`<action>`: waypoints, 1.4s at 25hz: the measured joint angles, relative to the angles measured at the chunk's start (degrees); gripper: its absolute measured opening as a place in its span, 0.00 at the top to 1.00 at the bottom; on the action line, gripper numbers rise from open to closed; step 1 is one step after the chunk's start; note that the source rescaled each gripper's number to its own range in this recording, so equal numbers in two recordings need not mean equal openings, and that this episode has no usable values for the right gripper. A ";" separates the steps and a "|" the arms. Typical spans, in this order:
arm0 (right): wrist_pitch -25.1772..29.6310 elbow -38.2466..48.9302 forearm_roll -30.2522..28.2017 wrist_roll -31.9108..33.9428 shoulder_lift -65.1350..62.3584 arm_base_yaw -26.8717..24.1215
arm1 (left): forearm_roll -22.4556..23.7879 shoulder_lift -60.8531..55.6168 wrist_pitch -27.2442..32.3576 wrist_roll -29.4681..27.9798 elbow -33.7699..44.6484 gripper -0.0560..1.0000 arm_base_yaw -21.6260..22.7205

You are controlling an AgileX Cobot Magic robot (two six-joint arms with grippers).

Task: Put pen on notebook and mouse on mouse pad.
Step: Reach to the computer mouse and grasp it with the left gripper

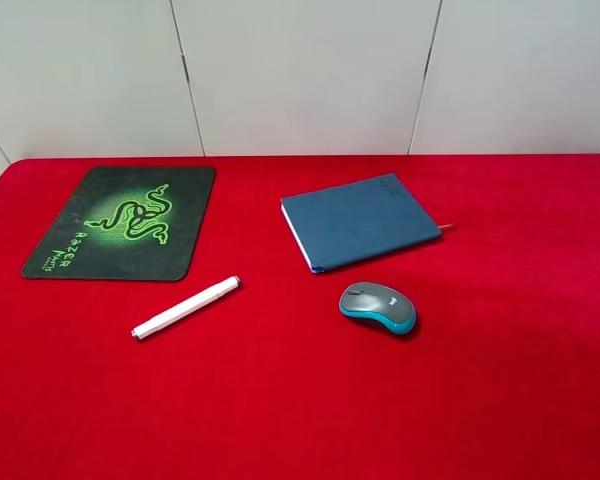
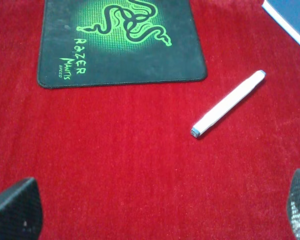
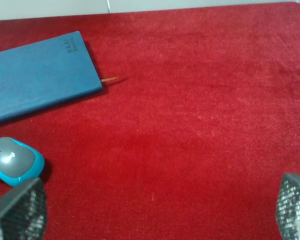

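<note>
Well, your pen [image 1: 186,307] lies left of the table's [image 1: 300,420] middle, just beside the mouse pad [image 1: 120,222]; it looks light, stiff and roll-prone, so pinch it mid-barrel. The mouse [image 1: 378,306] sits near the notebook [image 1: 360,220]. Left gripper [image 2: 155,220] and right gripper [image 3: 160,215] hang spread, empty.

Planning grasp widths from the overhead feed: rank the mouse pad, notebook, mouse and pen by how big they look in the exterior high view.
1. mouse pad
2. notebook
3. mouse
4. pen: longer than the mouse but much slimmer, so less area
The top two lie farther back yet look larger.
</note>
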 joint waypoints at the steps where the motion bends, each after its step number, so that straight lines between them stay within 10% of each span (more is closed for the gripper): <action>1: 0.00 0.00 0.00 0.00 0.00 0.00 | 0.00 0.00 0.00 0.00 0.00 0.02 0.00; 35: 0.00 0.06 0.17 0.00 0.00 0.00 | 0.00 0.00 0.00 0.00 0.00 0.02 0.00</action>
